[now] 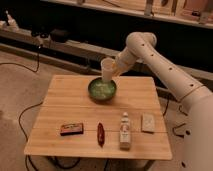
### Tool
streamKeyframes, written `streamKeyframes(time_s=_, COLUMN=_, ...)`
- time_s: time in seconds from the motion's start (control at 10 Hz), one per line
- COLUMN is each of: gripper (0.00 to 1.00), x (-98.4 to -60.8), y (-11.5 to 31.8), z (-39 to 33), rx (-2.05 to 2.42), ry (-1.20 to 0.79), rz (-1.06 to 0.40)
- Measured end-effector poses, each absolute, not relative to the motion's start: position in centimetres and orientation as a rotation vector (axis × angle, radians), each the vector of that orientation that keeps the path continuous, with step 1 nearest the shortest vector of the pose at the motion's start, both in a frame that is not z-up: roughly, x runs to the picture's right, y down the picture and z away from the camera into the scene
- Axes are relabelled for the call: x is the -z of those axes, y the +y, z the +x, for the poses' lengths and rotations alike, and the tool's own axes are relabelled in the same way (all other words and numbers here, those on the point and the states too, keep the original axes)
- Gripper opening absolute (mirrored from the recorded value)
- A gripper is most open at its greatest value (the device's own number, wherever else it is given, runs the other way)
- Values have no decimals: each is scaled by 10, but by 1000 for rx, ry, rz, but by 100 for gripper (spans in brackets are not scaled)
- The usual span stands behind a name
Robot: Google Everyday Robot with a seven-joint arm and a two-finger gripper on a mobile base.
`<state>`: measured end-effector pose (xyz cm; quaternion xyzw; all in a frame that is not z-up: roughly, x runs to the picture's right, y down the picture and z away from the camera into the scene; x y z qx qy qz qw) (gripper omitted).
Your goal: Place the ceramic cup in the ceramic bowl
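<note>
A: Where is the ceramic cup (107, 68)?

B: Smooth, white, tapered; clamped in the gripper (113, 71), directly above the round green-glazed ceramic bowl (102, 90) on the pale wooden bench (75, 107).

A: Arm pose?

B: White arm (160, 65), elbow raised, reaching down-left.

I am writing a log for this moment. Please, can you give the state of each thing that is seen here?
ceramic cup: upright, held above the bowl's far rim, not yet inside
ceramic bowl: upright on the table, nothing in it
end effector: at the cup, over the bowl
white bottle: lying near the front edge
red object: lying flat
small box: lying flat
pale block: lying flat
</note>
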<state>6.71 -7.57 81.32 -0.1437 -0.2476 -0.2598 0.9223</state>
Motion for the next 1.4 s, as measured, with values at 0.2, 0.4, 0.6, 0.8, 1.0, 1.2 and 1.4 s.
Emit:
streamKeyframes(time_s=0.2, gripper=0, x=-836, y=-56, z=69, rx=548, ry=-513, rz=-345)
streamKeyframes(time_s=0.4, gripper=4, x=-854, y=-45, z=70, rx=548, ry=-512, rz=-371)
streamKeyframes(time_s=0.6, gripper=22, x=-875, y=-34, z=70, rx=547, ry=-510, rz=-376)
streamKeyframes(time_s=0.8, gripper=43, x=-892, y=-31, z=71, rx=549, ry=-503, rz=-361)
streamKeyframes(time_s=1.0, gripper=63, x=-902, y=-27, z=68, rx=556, ry=-506, rz=-368)
streamKeyframes(time_s=1.2, gripper=79, x=-909, y=-20, z=56, rx=569, ry=-521, rz=-386)
streamKeyframes(time_s=1.4, gripper=80, x=-909, y=-15, z=47, rx=564, ry=-547, rz=-403)
